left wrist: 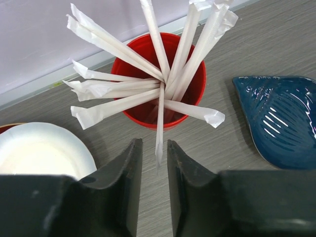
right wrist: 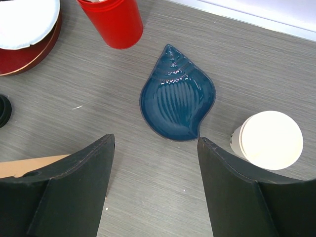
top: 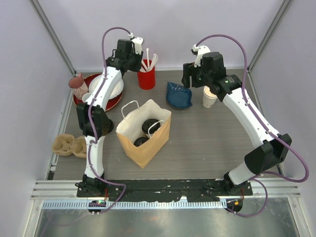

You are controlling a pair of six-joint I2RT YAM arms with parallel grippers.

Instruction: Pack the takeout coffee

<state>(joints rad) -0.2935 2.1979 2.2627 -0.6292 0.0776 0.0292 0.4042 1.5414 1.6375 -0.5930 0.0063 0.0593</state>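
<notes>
Two black-lidded coffee cups (top: 152,126) (top: 140,141) stand inside the open brown paper bag (top: 148,150) in the middle of the table. My left gripper (top: 134,63) (left wrist: 153,142) hovers at the red straw holder (top: 146,76) (left wrist: 158,79). Its jaws stand a narrow gap apart, and the end of one wrapped straw (left wrist: 159,133) hangs between the tips without touching either. My right gripper (top: 187,84) (right wrist: 155,139) is wide open and empty, above the table just in front of the blue shell dish (top: 178,95) (right wrist: 177,98).
A lidless cream paper cup (top: 210,97) (right wrist: 269,140) stands right of the blue dish. A red plate (top: 114,102) with a white paper bowl (top: 109,88) and a pink mug (top: 77,85) are at the back left. A cardboard cup carrier (top: 69,145) lies at the left edge.
</notes>
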